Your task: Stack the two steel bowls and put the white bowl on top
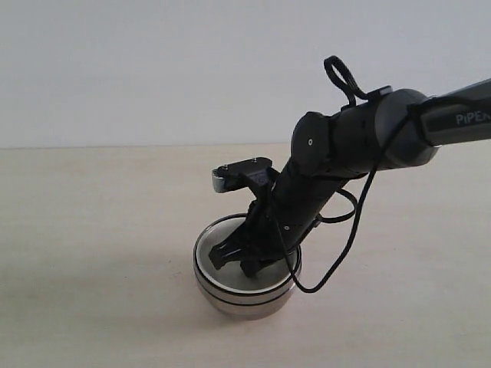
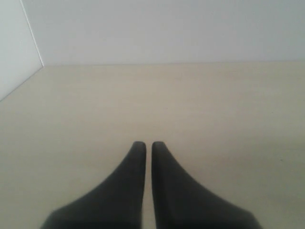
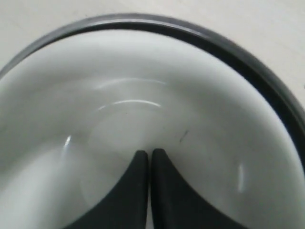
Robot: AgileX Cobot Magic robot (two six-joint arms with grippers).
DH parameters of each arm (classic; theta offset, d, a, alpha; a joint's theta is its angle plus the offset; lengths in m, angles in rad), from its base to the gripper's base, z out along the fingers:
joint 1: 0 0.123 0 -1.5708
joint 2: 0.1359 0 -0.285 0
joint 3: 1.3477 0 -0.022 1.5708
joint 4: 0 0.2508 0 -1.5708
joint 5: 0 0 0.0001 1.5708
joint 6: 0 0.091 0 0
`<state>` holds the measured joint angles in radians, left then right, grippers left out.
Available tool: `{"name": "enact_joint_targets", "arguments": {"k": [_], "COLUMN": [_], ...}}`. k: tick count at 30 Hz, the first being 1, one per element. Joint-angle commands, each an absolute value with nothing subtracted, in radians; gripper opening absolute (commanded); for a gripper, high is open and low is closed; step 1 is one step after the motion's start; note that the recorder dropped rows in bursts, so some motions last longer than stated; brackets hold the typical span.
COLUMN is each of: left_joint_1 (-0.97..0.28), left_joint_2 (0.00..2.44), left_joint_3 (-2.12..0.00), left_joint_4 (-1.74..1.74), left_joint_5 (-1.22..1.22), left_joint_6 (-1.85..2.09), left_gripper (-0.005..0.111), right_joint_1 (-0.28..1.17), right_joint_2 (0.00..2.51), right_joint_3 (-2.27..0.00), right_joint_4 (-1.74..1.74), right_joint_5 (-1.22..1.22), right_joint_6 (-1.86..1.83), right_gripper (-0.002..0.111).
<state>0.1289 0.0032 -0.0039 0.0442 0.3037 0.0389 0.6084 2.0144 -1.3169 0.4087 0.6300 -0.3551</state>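
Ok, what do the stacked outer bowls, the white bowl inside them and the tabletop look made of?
Steel bowls: polished metal, likely stainless steel; the wall mirrors in dark and bright bands. White bowl: probably glazed ceramic; glossy, with soft curved highlights, though plastic is possible. Tabletop: pale, matte, perhaps wood laminate; no grain shows clearly.

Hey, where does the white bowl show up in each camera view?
Exterior: white bowl sits low centre, nested in the steel bowls, with the right tool dipped into it.
Left wrist: not in it; only the table and the shut left tool.
Right wrist: white bowl fills the picture.
Shared landmark: the steel rim ringing the white bowl, seen in the exterior and right wrist views.
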Motion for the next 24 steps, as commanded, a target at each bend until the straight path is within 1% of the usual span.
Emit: {"name": "enact_joint_targets", "arguments": {"k": [1, 9, 16, 20, 24], "left_joint_1": [0.132, 0.132, 0.132, 0.132, 0.132], "left_joint_2": [0.0, 0.0, 0.0, 0.0, 0.0], "left_joint_3": [0.0, 0.0, 0.0, 0.0, 0.0], "left_joint_4": [0.043, 0.043, 0.043, 0.043, 0.043], "left_joint_5": [0.301, 0.301, 0.301, 0.301, 0.301], "left_joint_6": [0.043, 0.043, 0.043, 0.043, 0.043], "left_gripper": [0.004, 0.004, 0.004, 0.004, 0.004], "right_joint_1": [0.612, 0.612, 0.612, 0.612, 0.612], "right_joint_2": [2.036, 1.92, 1.673, 1.539, 1.377], "right_joint_3": [-1.315, -1.319, -1.31, -1.239, -1.098], "right_joint_4": [0.398, 0.393, 0.381, 0.353, 0.342], "right_joint_5": [0.635, 0.635, 0.618, 0.535, 0.409], "right_joint_6": [-0.353, -0.386, -0.394, -0.388, -0.363], "right_gripper": [0.0, 0.0, 0.0, 0.0, 0.0]}}
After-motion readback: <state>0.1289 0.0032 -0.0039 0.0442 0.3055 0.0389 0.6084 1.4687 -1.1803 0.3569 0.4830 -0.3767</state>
